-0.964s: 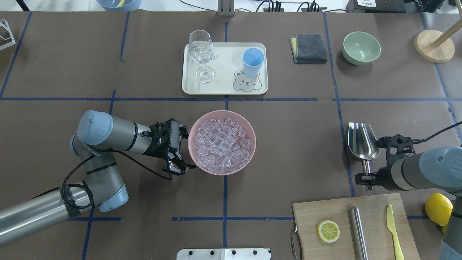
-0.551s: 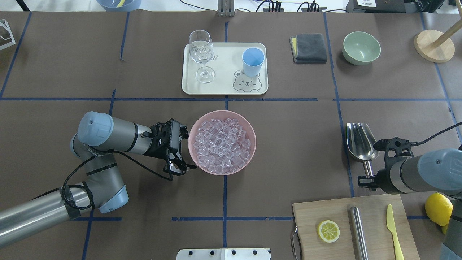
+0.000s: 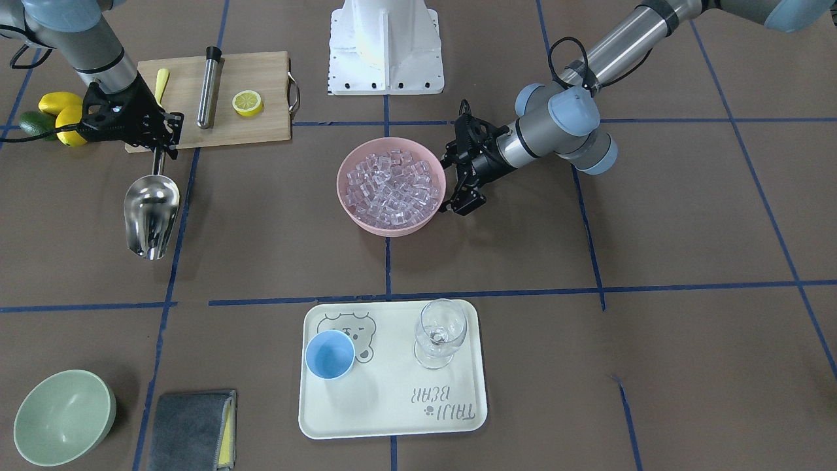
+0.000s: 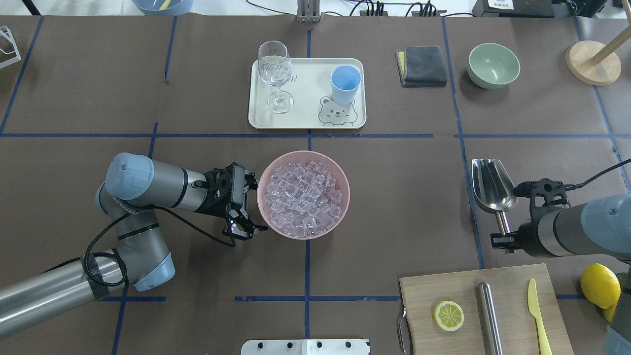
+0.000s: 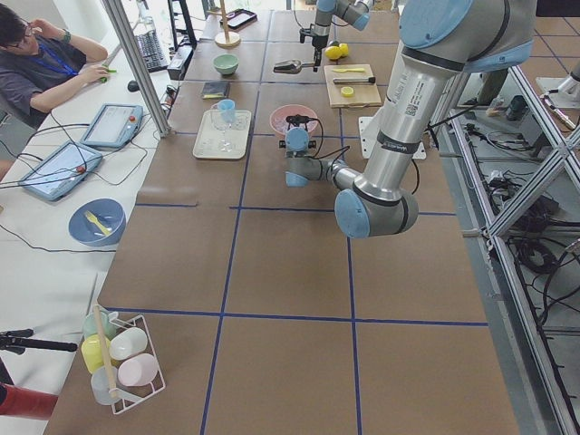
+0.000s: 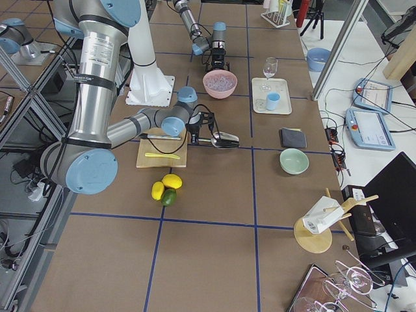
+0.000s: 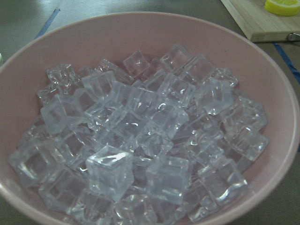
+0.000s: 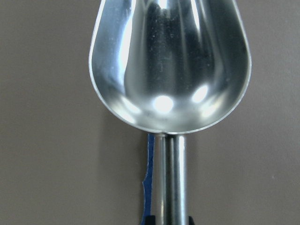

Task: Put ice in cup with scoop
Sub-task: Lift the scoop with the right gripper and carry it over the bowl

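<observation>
On the table (image 4: 394, 197) I see right gripper (image 4: 503, 239) clamped on scoop (image 4: 493, 190), which just shifted forward, likely lifted; left gripper (image 4: 252, 206) spread beside bowl (image 4: 348, 195) of ice (image 4: 303, 197), so scooping next.

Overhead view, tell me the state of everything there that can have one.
right gripper: shut on scoop handle
scoop: empty
left gripper: open, beside pink bowl
pink bowl: full of ice
cup: upright, empty, on tray
wine glass: upright, empty, on tray
</observation>
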### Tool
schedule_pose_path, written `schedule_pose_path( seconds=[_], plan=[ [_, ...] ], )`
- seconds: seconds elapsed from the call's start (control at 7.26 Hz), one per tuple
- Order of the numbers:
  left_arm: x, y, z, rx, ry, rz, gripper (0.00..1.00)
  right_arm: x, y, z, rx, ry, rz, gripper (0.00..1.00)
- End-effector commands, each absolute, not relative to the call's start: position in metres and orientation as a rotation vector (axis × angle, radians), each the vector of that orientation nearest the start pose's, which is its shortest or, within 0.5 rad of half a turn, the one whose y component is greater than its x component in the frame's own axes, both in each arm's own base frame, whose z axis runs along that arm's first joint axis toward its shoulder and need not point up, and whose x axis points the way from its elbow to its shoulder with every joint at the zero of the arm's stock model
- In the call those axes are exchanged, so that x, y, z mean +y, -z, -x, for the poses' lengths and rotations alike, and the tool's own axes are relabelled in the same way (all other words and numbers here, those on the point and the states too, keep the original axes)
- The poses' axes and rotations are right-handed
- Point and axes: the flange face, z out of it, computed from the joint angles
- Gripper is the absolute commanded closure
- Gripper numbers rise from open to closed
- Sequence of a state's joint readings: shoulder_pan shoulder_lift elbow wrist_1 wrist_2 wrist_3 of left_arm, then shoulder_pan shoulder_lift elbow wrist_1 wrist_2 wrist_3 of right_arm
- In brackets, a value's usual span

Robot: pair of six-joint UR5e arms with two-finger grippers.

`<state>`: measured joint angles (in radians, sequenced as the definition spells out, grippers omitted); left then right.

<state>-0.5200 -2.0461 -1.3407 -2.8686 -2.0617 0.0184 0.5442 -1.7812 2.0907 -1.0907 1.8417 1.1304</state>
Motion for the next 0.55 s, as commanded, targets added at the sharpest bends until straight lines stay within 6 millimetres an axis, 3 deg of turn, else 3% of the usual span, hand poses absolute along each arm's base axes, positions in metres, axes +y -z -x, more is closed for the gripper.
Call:
schedule_pose_path(
  seconds=[0.0, 0.41],
  plan=[
    [-0.405, -0.349, -0.534, 1.168, -1.203, -1.21, 0.0, -0.32, -0.442, 0.296, -0.803, 0.288, -0.302, 1.0],
    [-0.405, -0.349, -0.534, 1.168, -1.203, -1.21, 0.0, -0.328, -0.415, 0.305, -0.762, 0.653, -0.476, 1.0]
  ],
)
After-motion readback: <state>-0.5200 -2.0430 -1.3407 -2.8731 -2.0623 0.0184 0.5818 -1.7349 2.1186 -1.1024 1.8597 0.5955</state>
